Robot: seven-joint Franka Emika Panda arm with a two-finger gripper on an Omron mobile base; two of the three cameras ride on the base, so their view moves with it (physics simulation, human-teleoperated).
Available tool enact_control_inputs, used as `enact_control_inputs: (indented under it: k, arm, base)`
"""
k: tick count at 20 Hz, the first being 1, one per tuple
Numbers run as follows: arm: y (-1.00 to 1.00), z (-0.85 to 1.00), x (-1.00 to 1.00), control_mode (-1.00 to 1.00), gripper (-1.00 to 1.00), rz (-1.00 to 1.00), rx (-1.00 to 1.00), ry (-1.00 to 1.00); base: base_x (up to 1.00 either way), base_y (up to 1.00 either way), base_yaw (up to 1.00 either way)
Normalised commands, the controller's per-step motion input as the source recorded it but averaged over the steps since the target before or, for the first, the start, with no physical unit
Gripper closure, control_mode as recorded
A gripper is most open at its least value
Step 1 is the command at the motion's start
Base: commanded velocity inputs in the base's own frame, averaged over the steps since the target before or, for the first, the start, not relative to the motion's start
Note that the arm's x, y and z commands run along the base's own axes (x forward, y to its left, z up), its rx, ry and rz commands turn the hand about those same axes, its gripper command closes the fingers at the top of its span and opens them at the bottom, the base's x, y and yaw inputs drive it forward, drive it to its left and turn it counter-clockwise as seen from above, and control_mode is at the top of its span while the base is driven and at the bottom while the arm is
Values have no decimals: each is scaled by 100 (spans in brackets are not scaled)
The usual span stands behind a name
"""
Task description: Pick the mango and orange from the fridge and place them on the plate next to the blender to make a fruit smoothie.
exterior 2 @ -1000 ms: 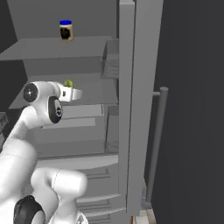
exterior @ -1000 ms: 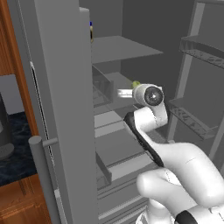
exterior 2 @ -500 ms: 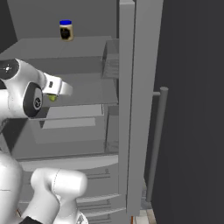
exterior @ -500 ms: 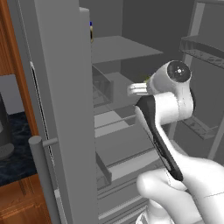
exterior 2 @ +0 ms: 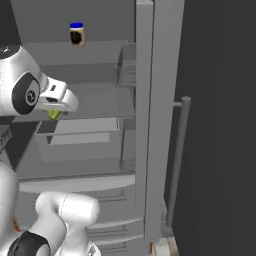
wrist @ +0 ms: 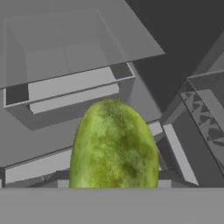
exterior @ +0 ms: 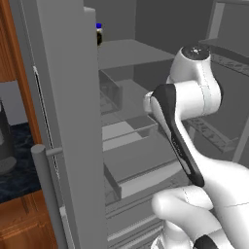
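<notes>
My gripper [exterior 2: 56,111] is shut on the mango [exterior 2: 53,114], a yellow-green oval that hangs below the white hand in front of the open fridge [exterior 2: 150,125]. In the hand view the mango [wrist: 113,146] stands large at the bottom centre, over the fridge's grey shelves and clear drawers [wrist: 70,87]. In the left base view the arm's elbow [exterior: 194,82] stands in front of the shelves [exterior: 131,53] and covers the hand. The orange, the plate and the blender are out of view.
A blue-lidded jar [exterior 2: 76,34] stands on the upper shelf, also the jar [exterior: 98,34] behind the door edge. The open grey door with its bar handle [exterior: 44,194] is at the left; another door and handle [exterior 2: 177,160] at the right. A wooden cabinet [exterior: 9,44] flanks the fridge.
The arm has drawn back out of the fridge and risen, carrying the mango away from the shelf, leftward in the right base view. The grip has stayed the same.
</notes>
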Motion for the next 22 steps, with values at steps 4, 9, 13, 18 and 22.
enact_control_inputs:
  k: [4, 9, 13, 18, 22]
  arm:
    - [0, 0, 0, 100, 100, 0, 0, 0]
    - [0, 0, 0, 100, 100, 0, 0, 0]
    - [0, 0, 0, 100, 100, 0, 0, 0]
    - [0, 0, 0, 100, 100, 0, 0, 0]
    - [0, 0, 0, 100, 100, 0, 0, 0]
  base:
    - [-100, -11, 32]
    - [-97, -24, 69]
    - [-47, -1, 98]
    - [-9, 0, 100]
    - [-15, 15, 100]
